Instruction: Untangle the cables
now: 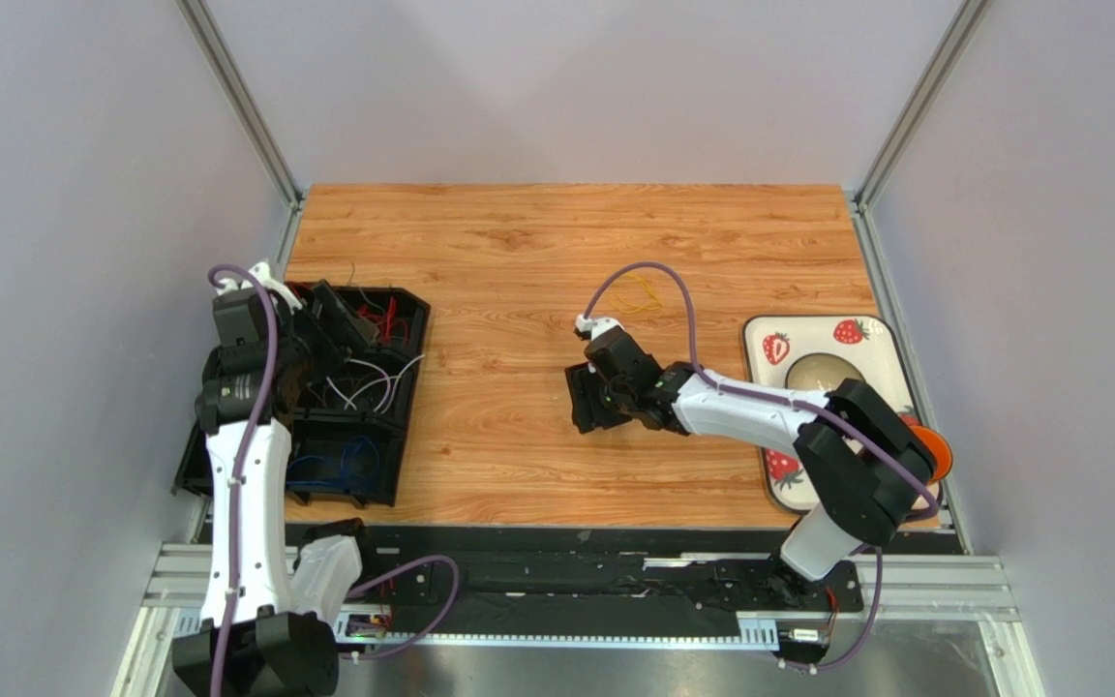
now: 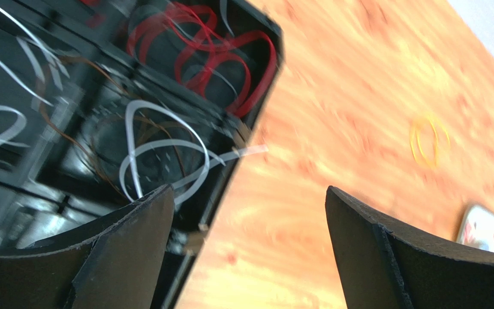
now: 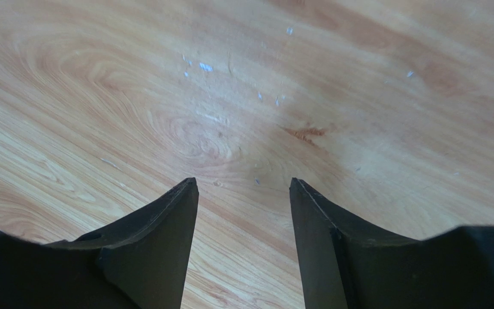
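— Containers on the light wooden table [image 1: 520, 247]?
— Black plastic compartment tray [image 1: 401, 462] at the left: thin red cables [image 2: 217, 58] in its far cell, white cables [image 2: 166, 143] in the middle, blue cables [image 1: 328, 468] nearest. Strawberry-printed white plate [image 1: 869, 341] at the right holds a round pale thing [image 1: 815, 372].
— Loose cables?
— One thin yellow cable loop [image 1: 642, 301], far centre, on the wood.
— Grippers?
— Left gripper [image 2: 248, 193] over the tray's edge, jaws spread wide, empty. Right gripper [image 3: 243, 183] mid-table, jaws parted, nothing between.

Your left arm [image 1: 258, 472], at eight o'clock, and right arm [image 1: 738, 418], at four, have white shells, black joints, lilac hoses [image 1: 273, 356] and matte black wedge fingers [image 2: 127, 257].
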### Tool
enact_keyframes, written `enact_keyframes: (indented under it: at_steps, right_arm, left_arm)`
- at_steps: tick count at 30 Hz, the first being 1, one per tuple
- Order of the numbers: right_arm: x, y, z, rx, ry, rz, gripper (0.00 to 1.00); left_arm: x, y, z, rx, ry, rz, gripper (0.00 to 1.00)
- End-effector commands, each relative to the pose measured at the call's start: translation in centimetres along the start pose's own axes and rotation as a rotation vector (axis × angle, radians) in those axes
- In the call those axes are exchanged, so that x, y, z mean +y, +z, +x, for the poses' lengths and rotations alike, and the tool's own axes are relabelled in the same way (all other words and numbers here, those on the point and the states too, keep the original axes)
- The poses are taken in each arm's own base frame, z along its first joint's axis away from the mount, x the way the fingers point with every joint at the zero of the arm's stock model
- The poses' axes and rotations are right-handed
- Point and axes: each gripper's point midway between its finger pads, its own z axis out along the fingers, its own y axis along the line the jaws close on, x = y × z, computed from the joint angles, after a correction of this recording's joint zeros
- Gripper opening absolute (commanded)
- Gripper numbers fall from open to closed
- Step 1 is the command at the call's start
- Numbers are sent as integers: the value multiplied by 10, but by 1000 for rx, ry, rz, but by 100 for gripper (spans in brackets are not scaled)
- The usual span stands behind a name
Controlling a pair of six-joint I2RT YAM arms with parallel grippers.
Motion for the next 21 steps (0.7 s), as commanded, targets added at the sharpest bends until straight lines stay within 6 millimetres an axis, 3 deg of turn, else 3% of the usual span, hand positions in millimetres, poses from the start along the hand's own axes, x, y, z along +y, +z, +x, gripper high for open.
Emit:
enact_keyframes:
  at_steps: [1, 5, 9, 10, 12, 13, 14, 21]
  right_arm:
    - [2, -39, -70, -156, -16, 68, 59]
    - [-13, -58, -116, -210, 2, 169, 60]
    - [-39, -67, -156, -242, 33, 280, 63]
    - [-46, -61, -156, -216, 33, 309, 63]
    - [-55, -63, -179, -245, 54, 336, 63]
    - [-63, -52, -174, -204, 54, 364, 64]
    - [-63, -56, -190, -229, 63, 369, 64]
    - [-101, -23, -204, -157, 86, 457, 64]
  left_arm:
    - [-20, -23, 30, 55, 71, 131, 95]
    - [-16, -31, 43, 27, 81, 143, 95]
    - [-16, -40, 42, -33, 107, 151, 94]
    - [-16, -41, 40, -46, 108, 149, 94]
    - [-16, -41, 37, -61, 117, 143, 93]
    - [-15, -40, 37, -59, 118, 138, 93]
    - [-16, -39, 38, -51, 116, 142, 92]
    - [-26, -29, 51, 40, 134, 190, 91]
